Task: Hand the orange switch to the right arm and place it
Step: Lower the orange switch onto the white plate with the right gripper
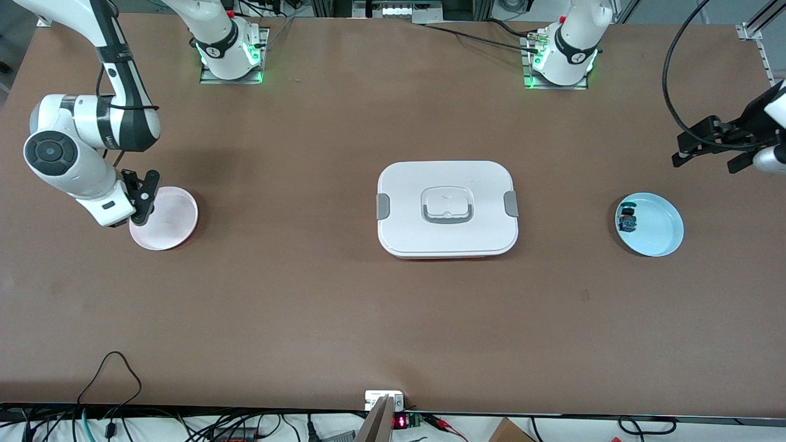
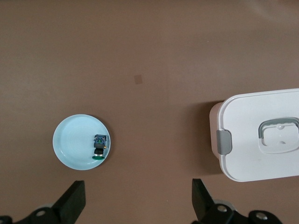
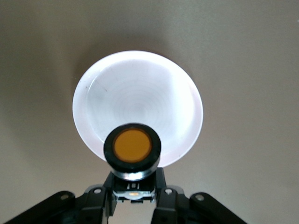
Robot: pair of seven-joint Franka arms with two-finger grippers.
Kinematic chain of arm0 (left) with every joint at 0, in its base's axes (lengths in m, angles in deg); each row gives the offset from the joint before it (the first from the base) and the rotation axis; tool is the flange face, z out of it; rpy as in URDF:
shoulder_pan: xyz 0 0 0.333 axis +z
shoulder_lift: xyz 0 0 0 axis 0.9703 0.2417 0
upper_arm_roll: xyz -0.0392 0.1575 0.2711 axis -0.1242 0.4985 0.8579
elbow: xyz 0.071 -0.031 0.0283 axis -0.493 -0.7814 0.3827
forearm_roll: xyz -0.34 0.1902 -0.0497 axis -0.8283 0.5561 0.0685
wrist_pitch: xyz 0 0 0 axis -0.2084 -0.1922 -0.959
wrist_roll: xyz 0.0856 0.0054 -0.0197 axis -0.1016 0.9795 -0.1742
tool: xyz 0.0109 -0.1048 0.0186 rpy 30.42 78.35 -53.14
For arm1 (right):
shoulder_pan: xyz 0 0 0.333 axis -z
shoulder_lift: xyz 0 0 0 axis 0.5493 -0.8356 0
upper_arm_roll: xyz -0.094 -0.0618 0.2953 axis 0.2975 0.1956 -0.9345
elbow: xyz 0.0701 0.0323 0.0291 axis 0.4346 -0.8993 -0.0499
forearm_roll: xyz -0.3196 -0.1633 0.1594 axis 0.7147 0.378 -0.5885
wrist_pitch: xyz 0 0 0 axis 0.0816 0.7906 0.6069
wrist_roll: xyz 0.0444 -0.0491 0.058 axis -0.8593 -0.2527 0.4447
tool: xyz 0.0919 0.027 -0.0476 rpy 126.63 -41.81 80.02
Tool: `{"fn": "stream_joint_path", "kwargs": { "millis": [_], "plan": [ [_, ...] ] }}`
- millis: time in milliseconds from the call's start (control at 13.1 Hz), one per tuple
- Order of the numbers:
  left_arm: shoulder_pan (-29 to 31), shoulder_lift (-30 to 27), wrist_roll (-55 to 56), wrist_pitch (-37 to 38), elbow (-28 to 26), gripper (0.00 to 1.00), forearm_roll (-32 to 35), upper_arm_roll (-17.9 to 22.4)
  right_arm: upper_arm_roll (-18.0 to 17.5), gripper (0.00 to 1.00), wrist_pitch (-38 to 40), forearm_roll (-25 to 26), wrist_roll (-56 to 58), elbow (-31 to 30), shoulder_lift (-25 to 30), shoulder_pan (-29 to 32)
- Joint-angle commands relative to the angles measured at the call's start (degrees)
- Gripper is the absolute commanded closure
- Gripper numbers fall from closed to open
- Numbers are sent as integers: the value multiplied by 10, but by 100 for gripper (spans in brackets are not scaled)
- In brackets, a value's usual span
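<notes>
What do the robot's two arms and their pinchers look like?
Both arms are white with rounded segments and black bands at the joints. The right arm has a round dark grey cap on its elbow and a thin black cable along it. Each base glows green. The right gripper and left gripper are black, with two flat fingers. A thick black cable loops above the left one.

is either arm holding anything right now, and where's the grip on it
The right end effector holds the orange switch by its block end, cap outward, over the pink plate. The left end effector is open, empty.
</notes>
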Motion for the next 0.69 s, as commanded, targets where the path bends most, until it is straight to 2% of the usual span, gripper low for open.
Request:
{"fn": "stream_joint_path", "kwargs": {
  "millis": [0, 152, 457, 609],
  "plan": [
    [-10, -10, 29, -7, -15, 0, 20, 1, -6, 94, -53, 11, 10, -29, -6, 9],
    [-10, -10, 30, -4, -13, 0, 20, 0, -5, 94, -101, 25, 10, -49, -19, 12],
    [-6, -9, 28, -1, -10, 0, 20, 1, -5, 93, -110, 39, 10, -52, -35, 23],
    [-4, -9, 23, 3, -7, 0, 20, 3, -5, 93, -138, 38, 10, -58, -48, 35]
  ]
}}
